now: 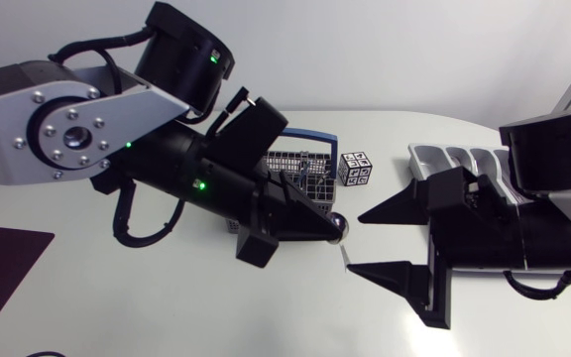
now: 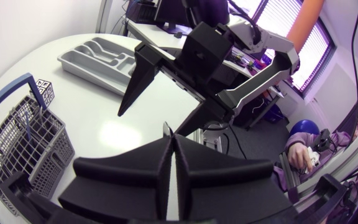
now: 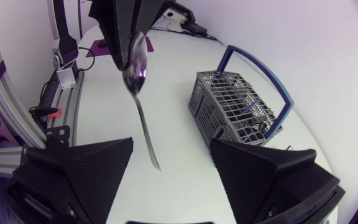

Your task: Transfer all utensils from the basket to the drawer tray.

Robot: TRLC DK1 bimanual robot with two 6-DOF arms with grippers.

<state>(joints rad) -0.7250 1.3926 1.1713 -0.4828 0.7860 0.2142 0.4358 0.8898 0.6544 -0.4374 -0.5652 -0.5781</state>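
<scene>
We find our left gripper [image 1: 331, 229] clenched on the spoon [image 3: 137, 78] by its bowl — a thin hold. Our right gripper [image 1: 357, 243] stands released, the handle between its fingers; a mistimed handover could drop it.

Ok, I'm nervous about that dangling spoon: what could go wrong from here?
1. The left hand pinches the spoon only by its bowl, with the handle hanging free, so it could slip or swing.
2. The right hand is open, its fingers on either side of the handle without touching it. If the left hand lets go first, the spoon would likely drop onto the table.
</scene>
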